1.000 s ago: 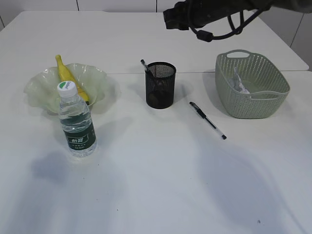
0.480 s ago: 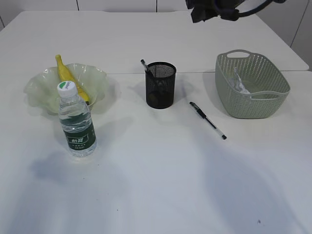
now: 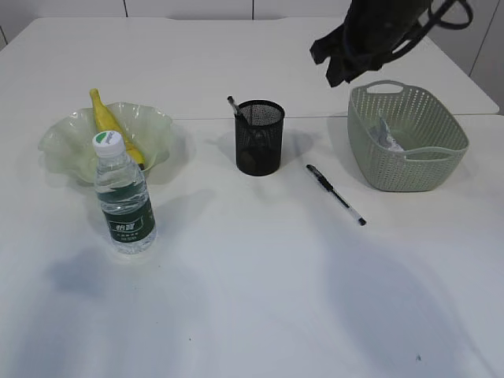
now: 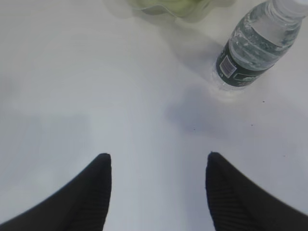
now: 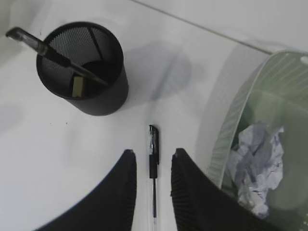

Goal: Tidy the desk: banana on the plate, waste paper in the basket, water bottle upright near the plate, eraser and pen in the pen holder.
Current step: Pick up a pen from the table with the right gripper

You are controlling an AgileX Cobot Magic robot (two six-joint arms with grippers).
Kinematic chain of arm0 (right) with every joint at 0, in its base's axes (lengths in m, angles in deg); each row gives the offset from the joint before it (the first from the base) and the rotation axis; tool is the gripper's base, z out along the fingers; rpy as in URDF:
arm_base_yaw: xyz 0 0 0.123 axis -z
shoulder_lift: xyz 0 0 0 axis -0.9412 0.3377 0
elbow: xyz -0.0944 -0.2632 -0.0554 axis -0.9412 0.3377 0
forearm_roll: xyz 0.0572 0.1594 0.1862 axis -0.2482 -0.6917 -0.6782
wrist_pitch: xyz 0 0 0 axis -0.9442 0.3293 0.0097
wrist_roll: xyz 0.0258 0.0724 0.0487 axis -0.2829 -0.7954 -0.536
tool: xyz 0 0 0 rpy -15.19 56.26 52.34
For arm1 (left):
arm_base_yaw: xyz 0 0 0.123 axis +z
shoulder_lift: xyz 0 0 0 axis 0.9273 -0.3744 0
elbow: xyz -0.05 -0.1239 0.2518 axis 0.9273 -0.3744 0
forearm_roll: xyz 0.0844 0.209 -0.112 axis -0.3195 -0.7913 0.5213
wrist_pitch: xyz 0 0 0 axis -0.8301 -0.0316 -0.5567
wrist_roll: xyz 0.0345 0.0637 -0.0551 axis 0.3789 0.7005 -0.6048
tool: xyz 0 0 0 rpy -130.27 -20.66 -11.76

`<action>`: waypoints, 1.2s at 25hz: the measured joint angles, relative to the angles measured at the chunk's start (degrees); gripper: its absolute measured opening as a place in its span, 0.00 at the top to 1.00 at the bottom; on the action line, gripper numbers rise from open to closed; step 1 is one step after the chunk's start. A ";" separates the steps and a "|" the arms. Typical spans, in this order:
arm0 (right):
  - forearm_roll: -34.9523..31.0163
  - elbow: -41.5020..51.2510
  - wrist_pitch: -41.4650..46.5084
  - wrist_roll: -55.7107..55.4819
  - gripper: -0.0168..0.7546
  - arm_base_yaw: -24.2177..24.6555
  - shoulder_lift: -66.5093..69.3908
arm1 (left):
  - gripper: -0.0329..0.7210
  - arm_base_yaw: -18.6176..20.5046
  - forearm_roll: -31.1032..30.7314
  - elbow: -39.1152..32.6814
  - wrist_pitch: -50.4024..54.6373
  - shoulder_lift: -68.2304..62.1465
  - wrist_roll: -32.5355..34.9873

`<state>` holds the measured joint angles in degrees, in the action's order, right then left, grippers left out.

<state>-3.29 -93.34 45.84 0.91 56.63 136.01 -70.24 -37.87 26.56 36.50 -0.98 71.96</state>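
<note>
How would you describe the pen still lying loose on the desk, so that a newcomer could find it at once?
Start at the green basket on the right and the black mesh pen holder mid-desk. Between them, a black-and-clear pen lies flat on the white desk. Unlike the other pen, it is not in the holder.

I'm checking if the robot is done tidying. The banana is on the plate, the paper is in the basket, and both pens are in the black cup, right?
Not quite. Only one pen is in the pen holder; the other pen lies on the table, as the exterior view shows. The banana and paper are right.
</note>
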 joint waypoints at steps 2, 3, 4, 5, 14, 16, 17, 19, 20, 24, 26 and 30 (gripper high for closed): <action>0.09 0.00 0.20 0.00 0.73 0.00 2.05 | 0.38 0.00 0.00 0.00 0.03 0.00 0.00; 0.13 0.00 0.20 0.00 0.73 0.00 3.15 | 0.38 0.00 0.00 0.00 0.03 0.00 0.00; 0.23 0.00 0.20 0.00 0.73 0.00 4.00 | 0.38 0.00 0.00 0.00 0.03 0.00 0.00; 0.38 0.00 0.20 0.00 0.73 0.00 4.95 | 0.38 0.00 0.00 0.00 0.13 0.00 0.00; 1.14 -4.54 0.52 -0.12 0.73 0.00 12.06 | 0.38 0.00 0.00 0.00 0.26 0.00 0.00; 1.14 -5.51 0.64 -0.12 0.71 0.00 13.16 | 0.38 0.00 0.00 0.00 0.29 0.00 0.00; 1.03 -5.62 0.64 -0.12 0.69 0.00 13.66 | 0.38 0.00 0.00 0.00 0.40 0.00 0.00; 0.95 -5.77 0.64 -0.12 0.64 0.00 14.44 | 0.38 0.00 0.00 0.00 0.42 0.00 0.00; 0.95 -5.77 0.64 -0.12 0.61 0.00 14.83 | 0.38 0.00 0.00 0.00 0.51 0.00 0.00; 0.90 -5.77 0.72 -0.23 0.57 0.00 15.83 | 0.38 0.00 0.00 0.00 0.51 0.00 0.00; 0.70 -5.77 0.72 -0.23 0.57 0.00 16.23 | 0.38 0.00 0.00 0.00 0.51 0.00 0.00; 0.09 -5.77 0.53 -0.23 0.56 0.00 17.59 | 0.39 0.00 0.00 0.00 0.51 0.00 0.00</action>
<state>-3.19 -99.11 46.37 0.68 56.63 153.60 -70.24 -37.87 26.56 37.01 -0.98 71.96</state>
